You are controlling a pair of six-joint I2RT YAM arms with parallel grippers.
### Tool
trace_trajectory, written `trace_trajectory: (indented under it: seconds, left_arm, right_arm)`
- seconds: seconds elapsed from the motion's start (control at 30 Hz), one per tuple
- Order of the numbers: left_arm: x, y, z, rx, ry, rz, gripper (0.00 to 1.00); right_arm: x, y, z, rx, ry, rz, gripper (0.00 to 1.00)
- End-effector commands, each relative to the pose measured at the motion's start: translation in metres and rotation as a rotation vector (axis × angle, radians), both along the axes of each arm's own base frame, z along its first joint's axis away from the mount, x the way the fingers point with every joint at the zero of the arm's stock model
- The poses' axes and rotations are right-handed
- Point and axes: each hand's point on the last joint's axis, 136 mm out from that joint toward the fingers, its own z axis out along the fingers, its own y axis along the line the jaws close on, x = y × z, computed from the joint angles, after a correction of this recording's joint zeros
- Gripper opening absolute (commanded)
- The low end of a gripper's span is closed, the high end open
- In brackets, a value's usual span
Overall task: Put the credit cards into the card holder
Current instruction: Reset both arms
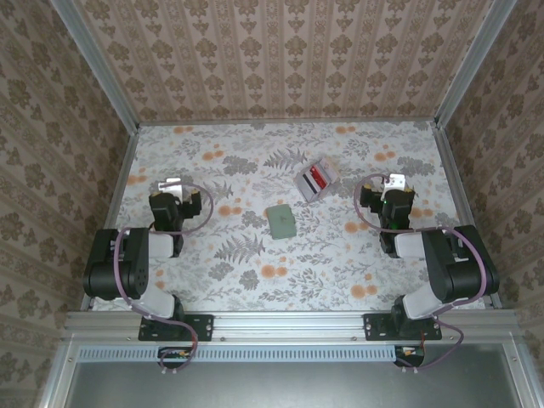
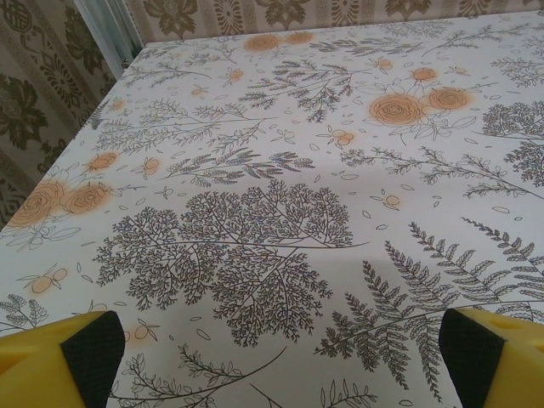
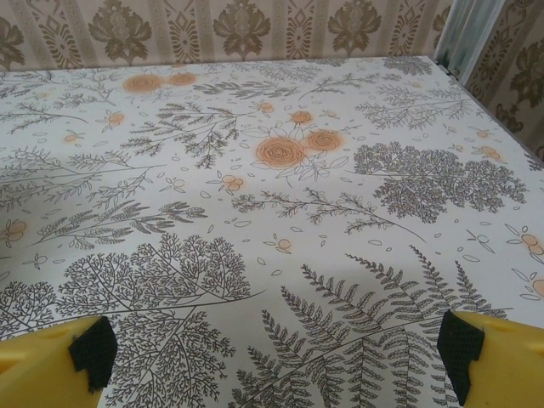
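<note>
1. As seen from overhead, shows the card holder point(image 1: 280, 221) lying flat and closed near the middle of the floral table point(image 1: 212, 280), dull grey-green side up.
2. Puts the credit cards point(image 1: 314, 181) just beyond the card holder and a little to its right, near but not touching: a small row in a pale grey box set askew, red and pale faces showing.
3. Finds the left gripper point(image 1: 172, 185) over the left side of the table, pointing toward the far wall, well apart from card holder and credit cards alike.
4. Through the left wrist camera, catches the left gripper point(image 2: 276, 361) with jaws released: yellow fingers point(image 2: 34, 361) tipped with dark pads point(image 2: 93, 353) at the two bottom corners, far apart, bare printed table between.
5. Finds the right gripper point(image 1: 393, 183) over the right side of the table, likewise facing the far wall, nearer the credit cards than the left gripper yet clear of them.
6. Through the right wrist camera, catches the right gripper point(image 3: 276, 357) in the same posture, jaws released, yellow fingers point(image 3: 34, 365) wide apart over ferns and orange blossoms printed on the table.
7. Frames it all with brown patterned walls point(image 1: 280, 59) on three sides and a metal rail point(image 1: 289, 323) along the near edge, both arm bases bolted to it.
</note>
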Motion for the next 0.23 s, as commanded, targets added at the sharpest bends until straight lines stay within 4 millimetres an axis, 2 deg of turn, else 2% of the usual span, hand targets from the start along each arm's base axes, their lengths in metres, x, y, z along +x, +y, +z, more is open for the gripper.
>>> trace_trajectory:
  seconds: [0.0, 0.2]
  left_arm:
    - [0.0049, -0.0016, 0.0095, 0.011, -0.025, -0.017, 1.00]
    - [0.0053, -0.0107, 0.0089, 0.011, -0.022, -0.072, 1.00]
  right_arm:
    - [0.0033, 0.0019, 0.0050, 0.018, -0.027, 0.008, 1.00]
    - [0.0033, 0.0018, 0.0050, 0.018, -0.027, 0.008, 1.00]
